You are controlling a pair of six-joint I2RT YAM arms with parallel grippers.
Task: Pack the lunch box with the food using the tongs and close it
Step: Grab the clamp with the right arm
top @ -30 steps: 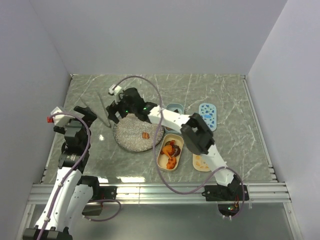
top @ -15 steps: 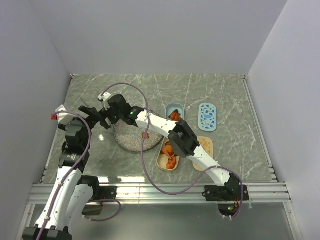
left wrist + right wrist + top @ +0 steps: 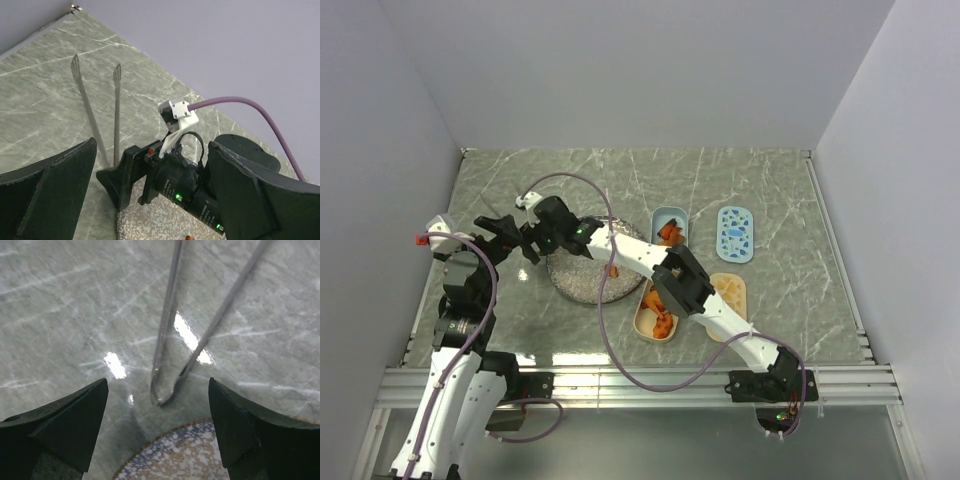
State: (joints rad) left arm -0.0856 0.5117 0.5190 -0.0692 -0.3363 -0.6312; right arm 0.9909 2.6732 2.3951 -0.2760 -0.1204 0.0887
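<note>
The table [image 3: 770,190] under me is grey-green marble with white veins, glossy enough to throw back the lamp glare. Plain pale walls [image 3: 620,70] box it in at the left, back and right. A metal rail [image 3: 640,385] runs along the near edge where my bases sit, and thinner strips line the two sides.

My left gripper [image 3: 152,145] hangs with its fingers spread wide and nothing between them. My right gripper [image 3: 158,385] is stretched across to the left part of the table. Its fingers are apart, one on each side of the bent end of the tongs [image 3: 168,315], touching neither arm. The tongs lie flat on the marble, the bend just off the rim of the speckled plate [image 3: 175,460], both arms running toward the back wall.

Most of the food [image 3: 661,318] sits in the beige tub [image 3: 642,325] right of the plate. A few chunks are in the blue tub [image 3: 670,213] behind it, and one lies on the plate. Further right lie a patterned lid [image 3: 735,233] and a beige lid [image 3: 730,298].

The patterned lid shows blue blotches, and a red tab [image 3: 420,238] sticks out by my left wrist; whether either carries lettering I cannot tell.

Bare marble stretches from the tongs' tips to the back wall and from the lids to the right strip, while the left strip is near my left wrist
</note>
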